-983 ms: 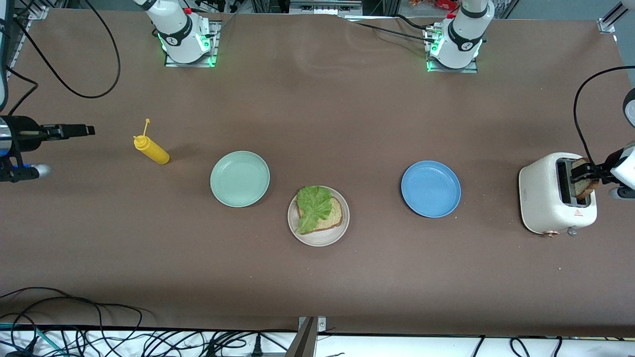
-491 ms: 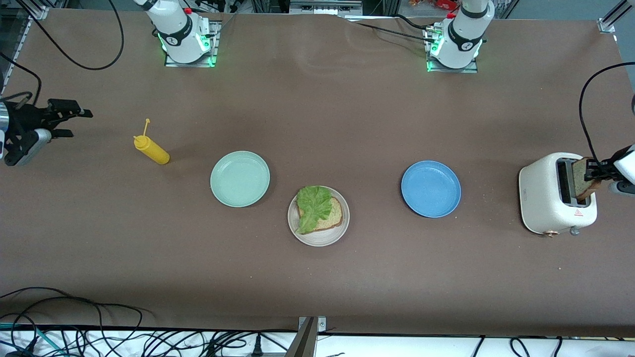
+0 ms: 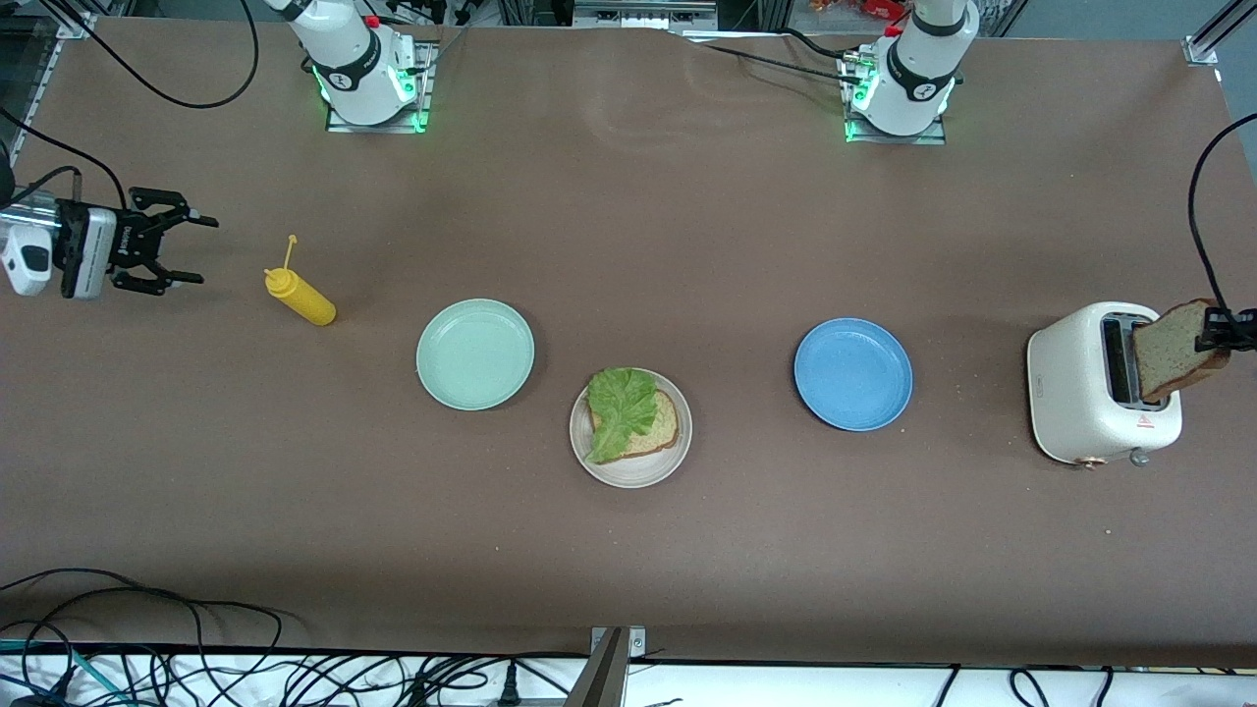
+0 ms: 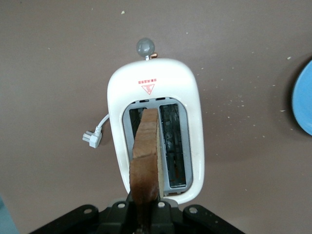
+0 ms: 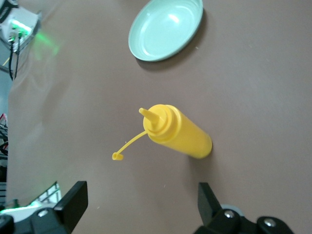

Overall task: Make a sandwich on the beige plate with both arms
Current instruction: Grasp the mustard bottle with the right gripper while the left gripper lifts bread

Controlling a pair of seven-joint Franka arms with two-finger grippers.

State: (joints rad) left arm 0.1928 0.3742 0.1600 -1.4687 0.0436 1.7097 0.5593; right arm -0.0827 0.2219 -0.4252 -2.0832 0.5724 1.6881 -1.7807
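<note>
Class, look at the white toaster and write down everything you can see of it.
The white toaster is a rounded, glossy cream appliance, seemingly plastic, with two top slots, a red warning triangle, a grey knob on one end and an unplugged white cord lying beside it. It stands upright on the brown table at the left arm's end, past the round blue plate. A brown-crusted slice of bread tilts out of one slot, gripped by the left hand.

Front cam high, facing both bases across the counter (image 3: 628,550); left wrist cam looks straight down on toaster (image 4: 155,131), right wrist on mustard bottle (image 5: 178,131), both also in front view
</note>
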